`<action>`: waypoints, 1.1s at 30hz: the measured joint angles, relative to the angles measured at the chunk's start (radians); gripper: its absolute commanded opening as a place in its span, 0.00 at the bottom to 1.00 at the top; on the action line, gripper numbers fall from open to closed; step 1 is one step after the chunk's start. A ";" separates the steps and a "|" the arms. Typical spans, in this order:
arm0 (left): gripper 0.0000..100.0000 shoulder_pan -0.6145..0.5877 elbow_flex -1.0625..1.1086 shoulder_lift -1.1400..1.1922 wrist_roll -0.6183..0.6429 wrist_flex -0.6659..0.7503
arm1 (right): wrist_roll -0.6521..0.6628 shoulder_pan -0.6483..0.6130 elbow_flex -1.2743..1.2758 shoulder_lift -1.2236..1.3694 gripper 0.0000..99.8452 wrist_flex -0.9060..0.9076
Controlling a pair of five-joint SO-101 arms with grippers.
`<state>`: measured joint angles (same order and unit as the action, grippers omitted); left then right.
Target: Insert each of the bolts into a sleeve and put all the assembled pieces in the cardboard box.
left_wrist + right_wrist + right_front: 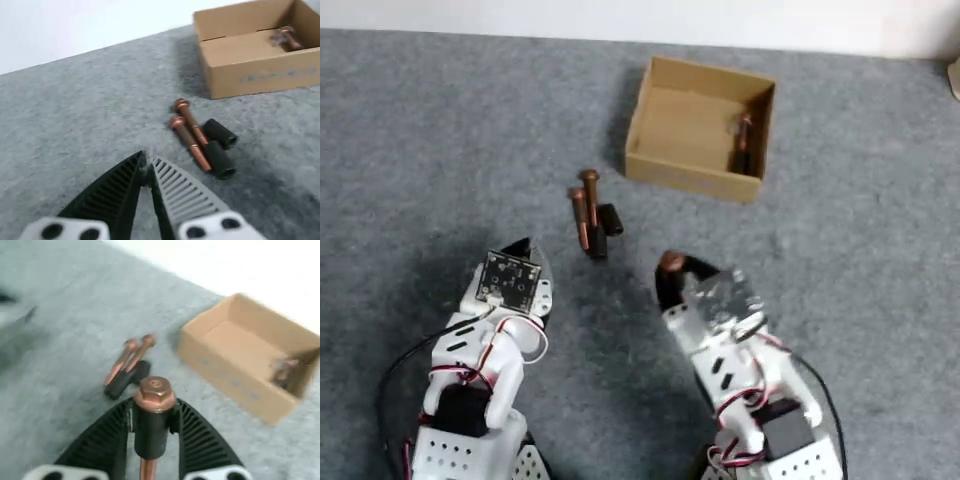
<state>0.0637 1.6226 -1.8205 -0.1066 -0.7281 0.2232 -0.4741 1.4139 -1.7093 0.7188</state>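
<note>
My right gripper (152,410) is shut on a copper bolt seated in a black sleeve (151,427), held upright above the carpet; the high view shows this gripper (670,272) below the box. Two more copper bolts (584,208) lie side by side on the carpet with their tips at two black sleeves (604,230); I cannot tell whether they are inserted. My left gripper (148,163) is shut with nothing in it, a short way from those bolts (189,131) and sleeves (220,159). The cardboard box (685,172) holds one assembled piece (743,140) in a corner.
Grey carpet covers the table all round. The box (260,75) stands open-topped beyond the loose bolts, with bare floor inside next to the piece (286,37). Both arm bases sit at the near edge.
</note>
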 measured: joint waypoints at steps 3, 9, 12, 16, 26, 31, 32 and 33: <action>0.01 -0.021 0.000 0.000 0.000 0.012 | 0.000 0.035 -0.166 0.196 0.00 -0.012; 0.01 -0.020 0.025 0.000 -0.003 0.054 | 0.061 0.133 -0.621 0.810 0.00 -0.078; 0.01 -0.029 0.040 0.002 -0.003 0.061 | 0.071 0.201 -0.925 1.178 0.00 -0.083; 0.01 -0.035 0.046 0.000 -0.003 0.078 | 0.075 0.281 -1.379 1.666 0.00 -0.014; 0.03 -0.035 0.052 0.000 -0.003 0.115 | 0.077 0.338 -2.576 2.622 0.01 0.448; 0.03 -0.035 0.052 0.000 -0.003 0.115 | 0.077 0.334 -2.992 2.869 0.03 0.572; 0.03 -0.035 0.052 0.000 -0.003 0.115 | 0.077 0.334 -3.017 2.885 0.07 0.589; 0.03 -0.035 0.052 0.000 -0.003 0.115 | 0.077 0.334 -3.030 2.894 0.12 0.609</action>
<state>0.0284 1.6747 -1.8205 -0.1097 -0.6130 0.3000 -0.1396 -1.6164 1.1845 1.3280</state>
